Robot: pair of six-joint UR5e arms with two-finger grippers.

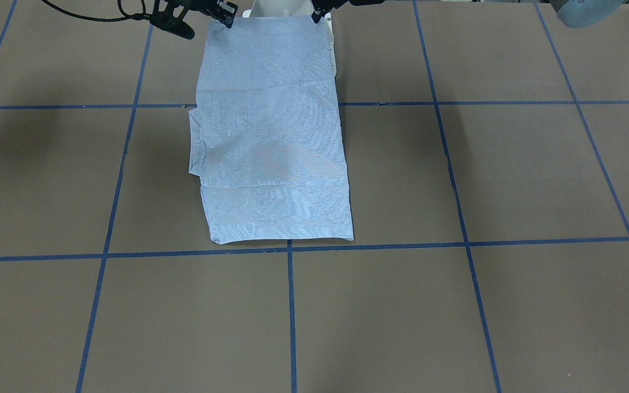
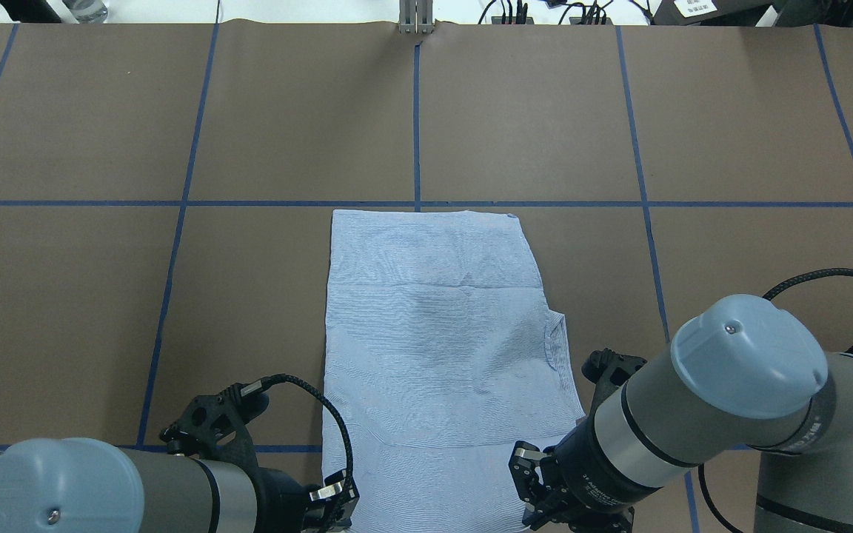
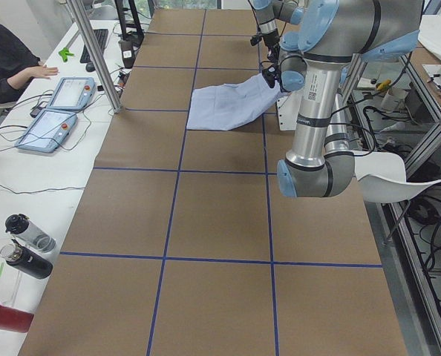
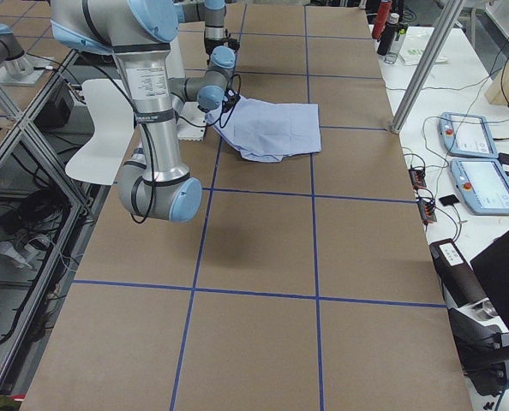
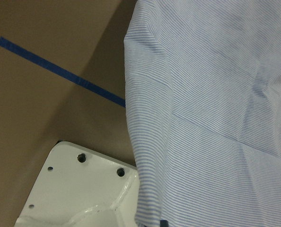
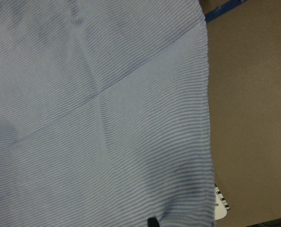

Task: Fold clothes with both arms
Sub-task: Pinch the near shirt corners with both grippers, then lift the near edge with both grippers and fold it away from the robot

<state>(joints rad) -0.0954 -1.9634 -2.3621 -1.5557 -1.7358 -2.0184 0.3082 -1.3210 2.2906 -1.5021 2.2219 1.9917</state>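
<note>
Light-blue-and-white pinstriped shirt (image 2: 434,355) lies folded to a tall rectangle, lower centre of the overhead view, on the brown paper-covered table (image 2: 286,111) w/ its blue tape grid (image 2: 175,203). Far edge sits flat & straight, just short of the mid-frame tape line. Left edge runs straight; on the right edge the collar (image 2: 557,346) pokes out approx halfway down. Near edge is up off the table, over the white metal base plate (image 5: 83,189). Bare brown paper stretches wide to the left, right & top of that view.

My left gripper (image 2: 334,507), bottom of frame left of ctr, is clamped on the near-left corner. My right gripper (image 2: 534,485), bottom right of ctr, pinches the near-right corner. Wrist cams: stripes fill most of the frame, w/ a dark fingertip (image 6: 152,221) at the bottom edge. Left arm (image 2: 197,488) comes in low from the lower left. Right arm (image 2: 649,429) slants in from the lower right, its light-blue joint cap uppermost.
</note>
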